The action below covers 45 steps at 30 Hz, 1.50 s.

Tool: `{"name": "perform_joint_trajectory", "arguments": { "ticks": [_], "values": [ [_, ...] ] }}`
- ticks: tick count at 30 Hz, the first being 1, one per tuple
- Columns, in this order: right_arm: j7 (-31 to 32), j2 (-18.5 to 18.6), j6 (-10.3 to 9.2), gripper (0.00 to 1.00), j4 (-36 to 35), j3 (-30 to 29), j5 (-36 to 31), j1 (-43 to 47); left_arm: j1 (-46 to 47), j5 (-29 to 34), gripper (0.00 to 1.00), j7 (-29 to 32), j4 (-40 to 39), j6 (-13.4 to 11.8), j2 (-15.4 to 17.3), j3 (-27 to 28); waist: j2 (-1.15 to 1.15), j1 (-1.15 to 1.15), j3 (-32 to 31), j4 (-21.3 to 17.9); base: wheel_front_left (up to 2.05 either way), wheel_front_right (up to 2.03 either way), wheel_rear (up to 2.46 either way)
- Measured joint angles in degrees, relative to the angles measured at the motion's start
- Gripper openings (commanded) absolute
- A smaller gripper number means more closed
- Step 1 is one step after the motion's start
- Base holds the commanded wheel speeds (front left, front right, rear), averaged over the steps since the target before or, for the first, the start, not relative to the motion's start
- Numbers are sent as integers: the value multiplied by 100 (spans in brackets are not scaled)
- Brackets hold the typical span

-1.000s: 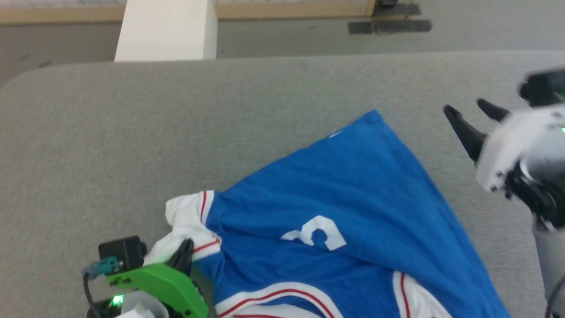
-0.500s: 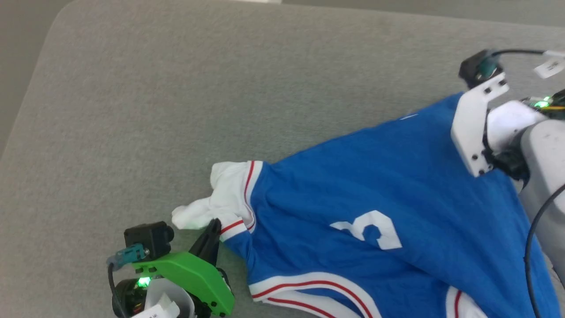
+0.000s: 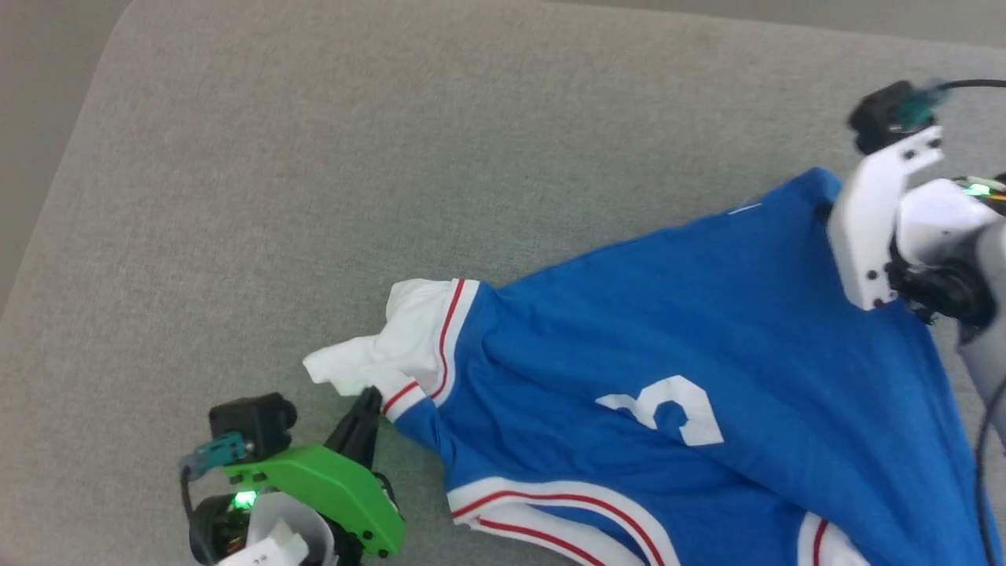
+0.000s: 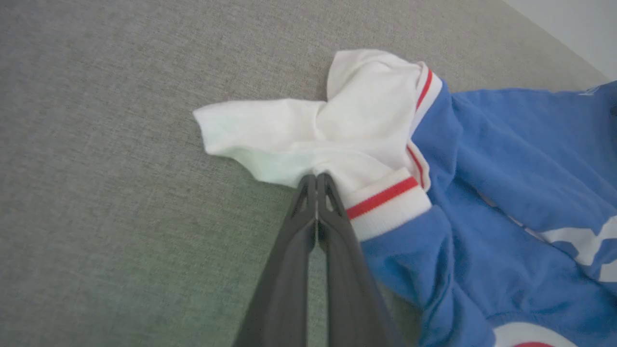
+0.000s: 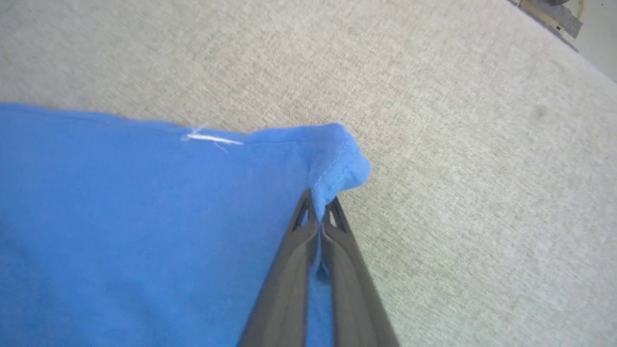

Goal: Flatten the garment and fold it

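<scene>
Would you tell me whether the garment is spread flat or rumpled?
Rumpled: the garment has long creases across its body, and its white sleeve is bunched.

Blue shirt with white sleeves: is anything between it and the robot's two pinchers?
Nothing visible. The left gripper is shut directly on the white sleeve of the royal-blue soft T-shirt, the right gripper on its blue hem corner.

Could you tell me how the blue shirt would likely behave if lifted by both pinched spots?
The garment is probably floppy: its white sleeve lies crumpled. Lifted, it would likely sag between the left gripper and right gripper. Probably light: its thin hem corner curls over.
</scene>
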<state>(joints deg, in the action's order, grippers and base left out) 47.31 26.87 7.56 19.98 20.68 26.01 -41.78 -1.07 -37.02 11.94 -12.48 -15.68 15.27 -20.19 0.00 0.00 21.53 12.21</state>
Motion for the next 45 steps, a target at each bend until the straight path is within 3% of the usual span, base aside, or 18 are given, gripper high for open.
{"name": "perform_joint_trajectory", "arguments": {
  "ticks": [6,10,18,23,30,39,45],
  "values": [
    [-145,258,0,0,-1145,-962,982,981,-41,-114,0,-94,-9,-2,75,187,0,0,-371,-275,0,0,0],
    [35,216,-1,0,-1900,-1873,1366,2139,-158,-198,0,-109,-16,-1,96,270,0,0,-678,-499,0,0,0],
    [962,-669,-1,0,-3150,-3084,1700,4199,-487,-511,0,-153,-14,86,99,387,0,0,-1249,-861,0,0,0],
    [1391,-1054,-1,0,-3646,-3337,1757,4434,-623,-776,0,-300,-73,278,75,504,0,-1,-1486,-1059,0,0,0],
    [1725,-1289,-1,0,-3644,-3512,1806,3314,77,-1200,0,-433,-35,735,57,838,0,-1,-1485,-1227,0,0,0],
    [1945,-1352,-1,0,-2541,-3727,1135,179,3384,-996,0,-41,817,799,237,1007,0,0,-888,-1198,0,0,0],
    [1393,-1467,-1,0,-1578,-3711,424,-1615,5487,-578,0,167,1750,747,304,870,0,0,-396,-1172,0,0,0]
  ]
}}
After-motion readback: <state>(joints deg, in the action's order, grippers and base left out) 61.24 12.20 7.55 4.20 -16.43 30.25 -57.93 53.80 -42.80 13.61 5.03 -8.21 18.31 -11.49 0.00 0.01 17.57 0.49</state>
